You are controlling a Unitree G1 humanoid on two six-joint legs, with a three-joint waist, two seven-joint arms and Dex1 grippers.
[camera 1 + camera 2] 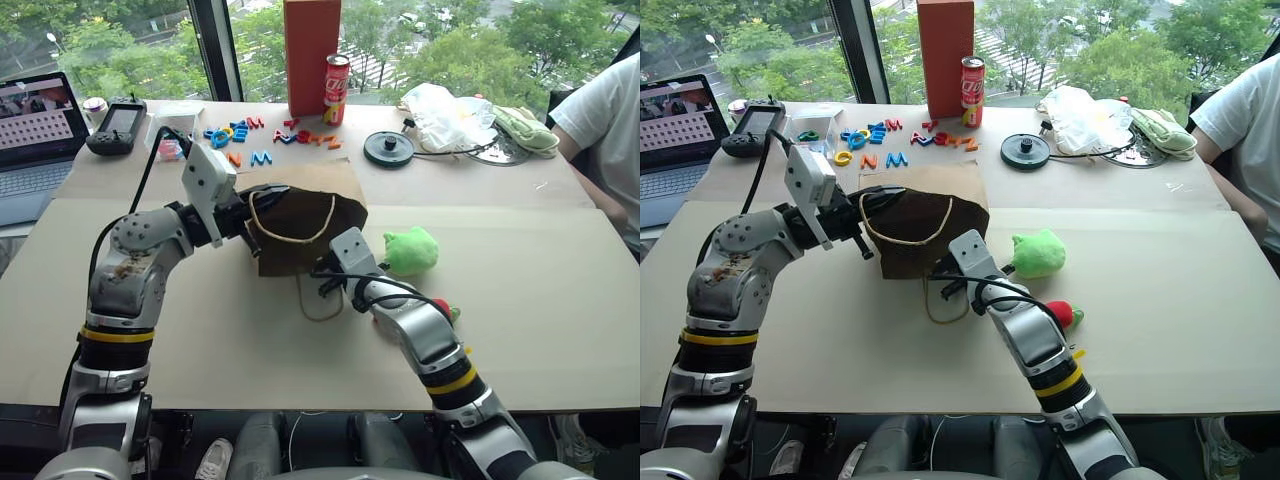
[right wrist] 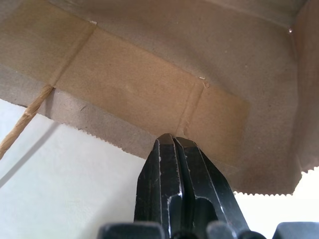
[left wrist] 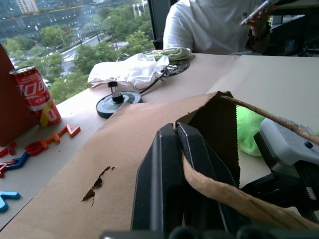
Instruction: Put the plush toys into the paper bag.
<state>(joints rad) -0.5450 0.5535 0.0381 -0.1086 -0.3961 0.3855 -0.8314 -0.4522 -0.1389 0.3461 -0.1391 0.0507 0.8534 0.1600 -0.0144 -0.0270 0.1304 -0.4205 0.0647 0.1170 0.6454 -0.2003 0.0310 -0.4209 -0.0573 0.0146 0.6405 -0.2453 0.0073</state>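
Observation:
The brown paper bag point(image 1: 310, 182) lies on its side at the table's middle, mouth toward me and held agape. My left gripper point(image 3: 175, 128) is shut on the mouth's upper rim and holds it raised; a tan cord handle point(image 1: 290, 238) hangs across the opening. My right gripper point(image 2: 172, 137) is shut, its tips at the lower rim beside the handle patch, and I cannot tell if paper is pinched. The green plush toy point(image 1: 412, 250) sits just right of the bag. The red chili plush toy point(image 1: 1065, 314) peeks out behind my right forearm.
At the back stand a red-orange box point(image 1: 312, 55) and a soda can point(image 1: 337, 88), with plastic letters point(image 1: 245, 135) in front. A laptop point(image 1: 35, 140) is far left. A white plastic bag point(image 1: 445, 115) and a green mitt point(image 1: 525, 128) lie back right, near a seated person point(image 1: 605, 130).

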